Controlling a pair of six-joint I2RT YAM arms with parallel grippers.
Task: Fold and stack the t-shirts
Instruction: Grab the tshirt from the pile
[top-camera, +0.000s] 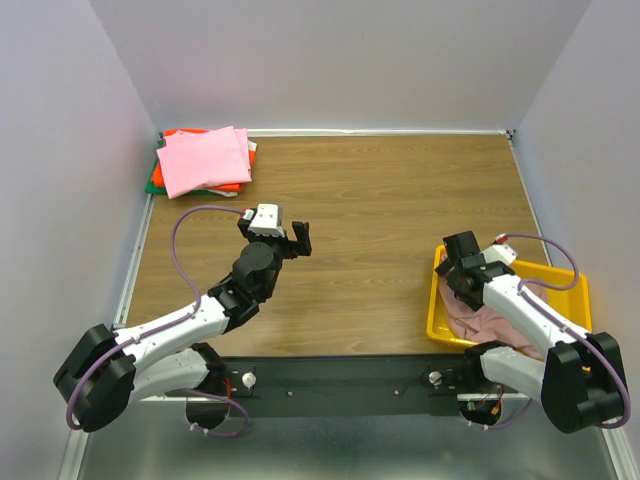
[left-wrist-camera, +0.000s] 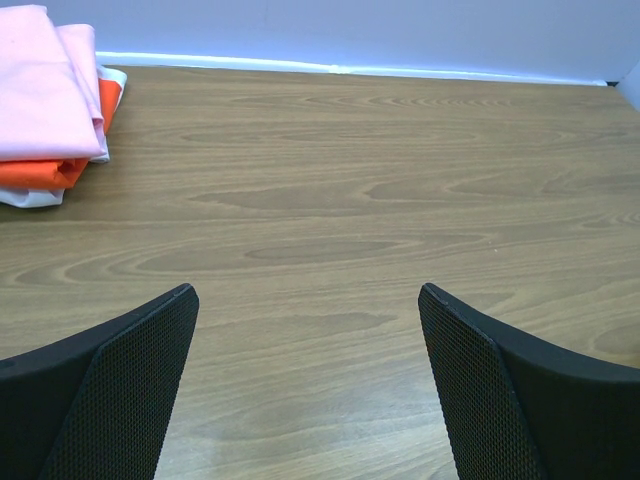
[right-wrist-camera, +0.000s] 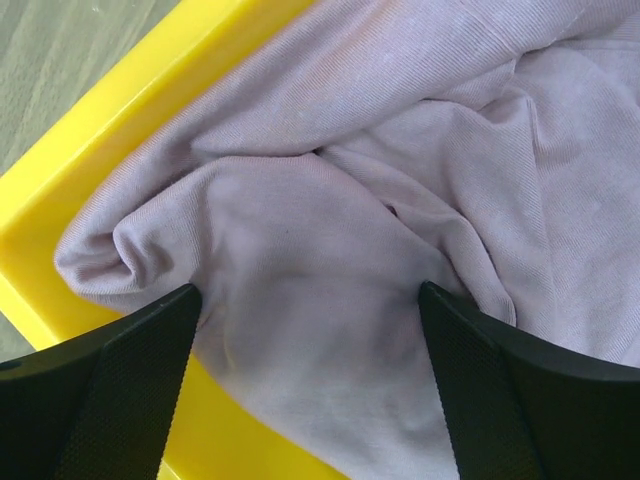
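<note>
A crumpled dusty mauve-pink t-shirt (top-camera: 478, 318) lies in the yellow tray (top-camera: 572, 290) at the right front; its print is hidden. In the right wrist view the cloth (right-wrist-camera: 330, 250) fills most of the frame. My right gripper (right-wrist-camera: 310, 330) is open, its fingertips (right-wrist-camera: 150, 330) pressed down on either side of a bunch of the shirt. A stack of folded tees, bright pink (top-camera: 203, 160) on top of orange-red (top-camera: 185, 134) and green (top-camera: 155, 186), sits at the far left corner; it also shows in the left wrist view (left-wrist-camera: 45, 90). My left gripper (top-camera: 291, 240) is open and empty over bare wood mid-table.
The wooden table (top-camera: 380, 210) is walled at the back and sides. The yellow tray's rim (right-wrist-camera: 130, 110) runs close beside my right fingers. A black rail with the arm bases lines the front edge (top-camera: 340, 385).
</note>
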